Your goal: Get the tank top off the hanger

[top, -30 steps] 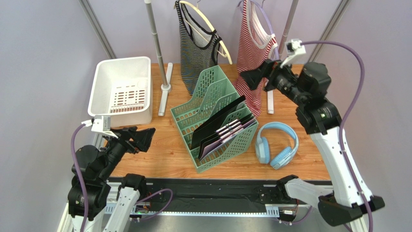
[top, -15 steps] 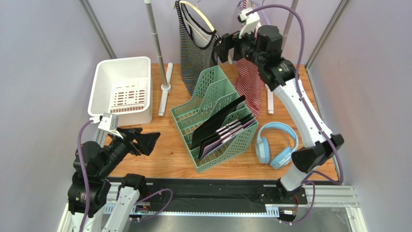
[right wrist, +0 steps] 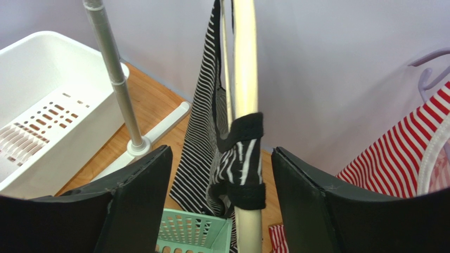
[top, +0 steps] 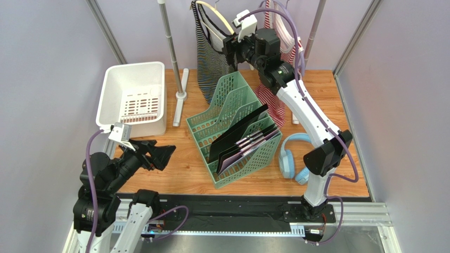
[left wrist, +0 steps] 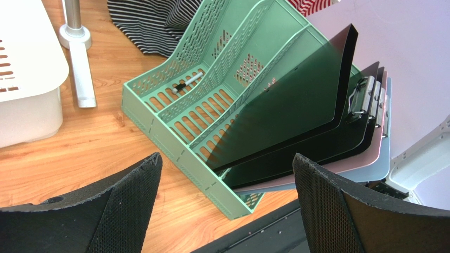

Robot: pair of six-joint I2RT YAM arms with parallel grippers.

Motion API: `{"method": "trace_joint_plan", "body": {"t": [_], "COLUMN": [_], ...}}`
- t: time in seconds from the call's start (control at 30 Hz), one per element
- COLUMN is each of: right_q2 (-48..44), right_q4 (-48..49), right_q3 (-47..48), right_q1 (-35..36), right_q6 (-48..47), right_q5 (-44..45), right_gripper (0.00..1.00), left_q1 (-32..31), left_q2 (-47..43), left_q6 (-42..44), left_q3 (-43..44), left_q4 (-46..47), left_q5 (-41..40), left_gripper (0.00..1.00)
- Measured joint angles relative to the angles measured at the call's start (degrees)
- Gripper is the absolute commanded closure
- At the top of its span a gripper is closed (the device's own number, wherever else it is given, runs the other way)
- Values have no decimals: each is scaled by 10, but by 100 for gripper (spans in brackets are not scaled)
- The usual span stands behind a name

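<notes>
A black-and-white striped tank top [top: 214, 58] hangs on a cream hanger [top: 224, 22] from the rail at the back. Its right strap [right wrist: 242, 161] wraps the hanger arm [right wrist: 244, 63]. My right gripper [top: 228, 50] is open, raised to that strap, with one jaw on each side of strap and hanger arm, not touching. A red-and-white striped tank top [top: 274, 97] hangs to the right on a lilac hanger [right wrist: 429, 66]. My left gripper [top: 158, 154] is open and empty, raised at the front left, facing the green file rack [left wrist: 211, 105].
A green file rack [top: 232, 129] with dark folders stands mid-table under the tops. A white basket [top: 132, 97] sits at the left. The rack's metal post [top: 173, 50] and foot are beside it. Blue headphones [top: 289, 158] lie at the right.
My right arm swung left and back from the red top to the black striped top's hanger strap. My left gripper shifted slightly right.
</notes>
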Motion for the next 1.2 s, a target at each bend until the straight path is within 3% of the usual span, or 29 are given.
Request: {"method": "trace_joint_plan", "body": {"t": [0.17, 0.3, 0.63, 0.67, 0.77, 1.2], "right_q2": [8, 15, 16, 16, 16, 9], "right_q4": [13, 14, 26, 27, 32, 56], "right_q3": [4, 12, 13, 13, 13, -4], "right_q1": [-2, -2, -2, -3, -4, -4], "right_q6": [-11, -17, -30, -30, -37, -44], "right_q5": [9, -7, -27, -27, -27, -3], "right_gripper": [44, 65, 81, 89, 97, 100], "left_q1": [0, 0, 0, 0, 0, 0], "left_q2": [7, 10, 10, 10, 10, 7], "left_q6": [0, 0, -3, -3, -5, -11], "left_q3": [0, 0, 0, 0, 1, 9], "left_q4": [-1, 0, -1, -2, -5, -14], "left_q5": [10, 25, 44, 44, 45, 55], "left_gripper": [6, 8, 10, 11, 11, 12]}}
